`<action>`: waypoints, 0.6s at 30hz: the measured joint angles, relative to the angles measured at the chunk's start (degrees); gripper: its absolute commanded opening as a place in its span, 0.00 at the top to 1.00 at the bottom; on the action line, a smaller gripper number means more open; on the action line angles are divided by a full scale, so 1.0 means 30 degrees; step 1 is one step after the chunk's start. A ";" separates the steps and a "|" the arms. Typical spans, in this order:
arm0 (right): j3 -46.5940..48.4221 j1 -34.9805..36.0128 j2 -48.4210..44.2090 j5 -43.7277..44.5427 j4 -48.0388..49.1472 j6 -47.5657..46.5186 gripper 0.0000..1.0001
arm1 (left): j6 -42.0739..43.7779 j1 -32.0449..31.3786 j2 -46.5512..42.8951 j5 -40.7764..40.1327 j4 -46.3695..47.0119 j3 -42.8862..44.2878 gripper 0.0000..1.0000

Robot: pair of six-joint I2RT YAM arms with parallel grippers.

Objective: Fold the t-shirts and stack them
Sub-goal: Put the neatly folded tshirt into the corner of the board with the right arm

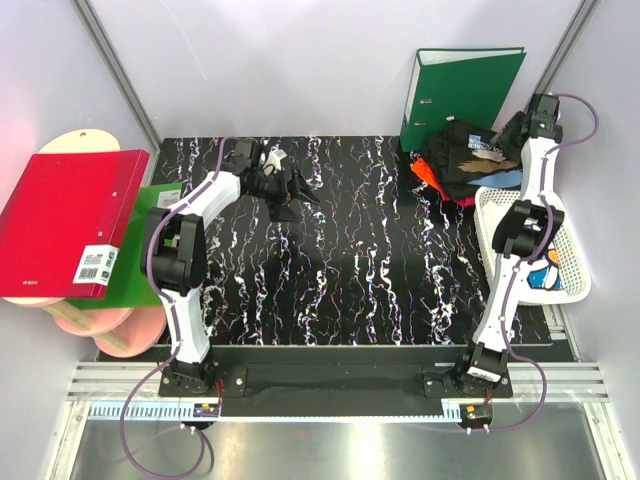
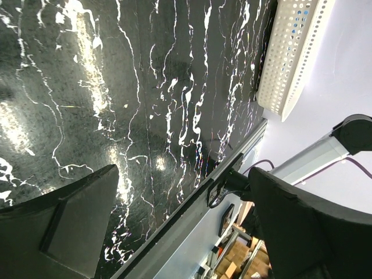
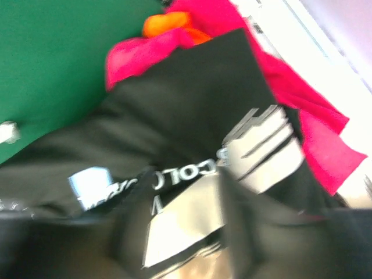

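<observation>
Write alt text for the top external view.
The right arm reaches to a heap of mostly black t-shirts at the far right corner of the table, before a green binder and beside a white basket. The left arm hangs over the far left, jaws open.

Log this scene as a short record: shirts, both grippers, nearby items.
t-shirts: crumpled pile at the far right corner, none folded
left gripper: open, empty, over the table
right gripper: at the pile, grip unclear
green binder: upright behind the pile
basket: right table edge, beside the pile
</observation>
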 measured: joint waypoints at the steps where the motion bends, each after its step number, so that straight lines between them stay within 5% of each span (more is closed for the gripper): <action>1: -0.0087 -0.0007 -0.0182 -0.0306 -0.0007 -0.0095 0.20 | 0.0029 -0.0058 0.0000 -0.0015 -0.0007 0.0022 0.01; 3: -0.0350 0.0058 -0.0911 -0.0918 -0.0131 -0.0197 0.01 | 0.0124 -0.0189 0.0000 -0.0080 -0.0015 0.0066 0.01; 10: -0.3220 0.1872 -0.6768 -0.3118 0.0663 -0.0692 0.00 | 0.0313 -0.0488 0.0000 -0.0197 -0.0138 0.0641 0.01; 18: -1.0826 0.8859 -1.1577 -0.5676 0.2725 -0.0918 0.00 | 0.0678 -0.0532 -0.0007 -0.0197 -0.0080 0.0627 0.01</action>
